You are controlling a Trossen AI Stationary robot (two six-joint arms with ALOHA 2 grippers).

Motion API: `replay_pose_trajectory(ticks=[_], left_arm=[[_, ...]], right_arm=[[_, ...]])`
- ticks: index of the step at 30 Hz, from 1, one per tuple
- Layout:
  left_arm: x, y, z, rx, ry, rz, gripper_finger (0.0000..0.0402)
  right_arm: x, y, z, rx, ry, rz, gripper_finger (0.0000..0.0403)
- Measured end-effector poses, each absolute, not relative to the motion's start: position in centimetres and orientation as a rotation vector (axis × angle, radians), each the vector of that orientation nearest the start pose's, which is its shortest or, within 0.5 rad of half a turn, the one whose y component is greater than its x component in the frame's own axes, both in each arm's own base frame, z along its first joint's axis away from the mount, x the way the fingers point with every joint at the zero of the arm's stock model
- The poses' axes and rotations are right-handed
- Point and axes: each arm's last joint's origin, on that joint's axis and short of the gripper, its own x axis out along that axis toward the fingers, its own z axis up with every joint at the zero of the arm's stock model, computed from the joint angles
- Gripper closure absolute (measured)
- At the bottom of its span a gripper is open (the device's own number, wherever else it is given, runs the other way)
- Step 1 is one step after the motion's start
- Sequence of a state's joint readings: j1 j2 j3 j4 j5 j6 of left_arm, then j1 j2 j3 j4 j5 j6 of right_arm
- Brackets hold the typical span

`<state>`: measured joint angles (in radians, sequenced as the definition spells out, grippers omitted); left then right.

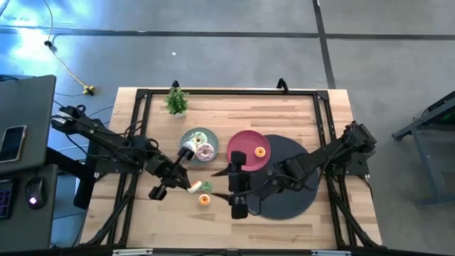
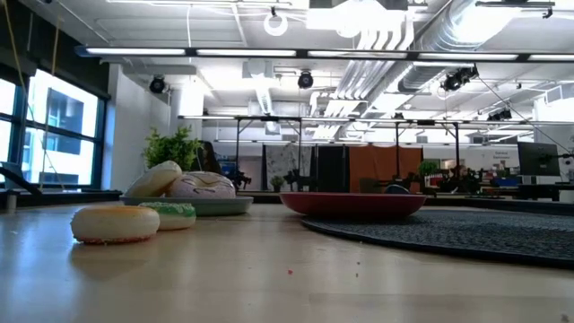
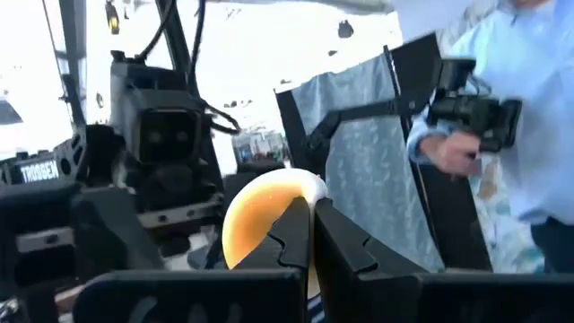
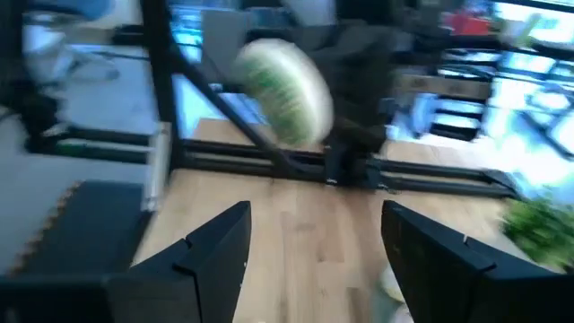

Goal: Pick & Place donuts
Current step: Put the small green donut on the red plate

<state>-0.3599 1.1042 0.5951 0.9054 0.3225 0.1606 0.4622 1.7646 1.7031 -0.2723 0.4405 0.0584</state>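
My left gripper (image 1: 192,186) is shut on a pale green sprinkled donut (image 4: 282,90), held in the air left of the table's middle; its tan underside (image 3: 256,224) faces the left wrist camera. My right gripper (image 1: 226,186) is open just to its right and touches nothing; its fingers (image 4: 215,242) point at that donut. A small green donut (image 1: 206,186) and a small orange one (image 1: 205,200) lie flat on the wood. White (image 2: 152,179) and pink (image 2: 202,186) donuts rest on the grey-green plate (image 1: 190,135). Another orange donut (image 1: 260,151) lies on the pink plate (image 1: 242,142). My left gripper pinches the pale green donut between its two shut fingers (image 3: 287,229) at the ring's rim (image 3: 305,184). The fingers come from the table's left, slanting toward the near edge. The donut is lifted clear of the table and stands on edge in the hold.
A big black round mat (image 1: 291,192) lies under my right arm, partly under the pink plate. A small potted plant (image 1: 176,101) stands at the far edge. A person in a light blue shirt (image 3: 538,108) holds the grip of a black jointed arm beyond the table. Bare wood lies along the near edge.
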Motion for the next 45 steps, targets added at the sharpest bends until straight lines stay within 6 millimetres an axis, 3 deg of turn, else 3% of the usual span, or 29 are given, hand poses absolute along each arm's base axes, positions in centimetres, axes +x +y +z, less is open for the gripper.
replay_pose_trajectory(ticks=[13, 25, 31, 42, 45], left_arm=[[26.4, -10.7, 30.0, 0.16, -0.389, -0.761, 0.0401], [27.1, -9.6, 29.6, 0.167, -0.355, -0.745, 0.0401], [27.3, -9.5, 29.1, 0.155, -0.295, -0.738, 0.0401], [27.5, -9.3, 29.1, 0.157, -0.293, -0.67, 0.04], [27.6, -9.2, 29.0, 0.154, -0.275, -0.625, 0.0387]], right_arm=[[37.0, 17.4, 37.3, -0.122, 0.328, 0.077, 0.0164], [36.1, 18.7, 37.2, -0.082, 0.35, 0.093, 0.0175], [36.1, 18.7, 37.1, -0.071, 0.36, 0.081, 0.023], [35.9, 18.6, 36.8, -0.031, 0.406, 0.097, 0.0382], [35.8, 18.5, 36.7, -0.031, 0.414, 0.072, 0.0393]])
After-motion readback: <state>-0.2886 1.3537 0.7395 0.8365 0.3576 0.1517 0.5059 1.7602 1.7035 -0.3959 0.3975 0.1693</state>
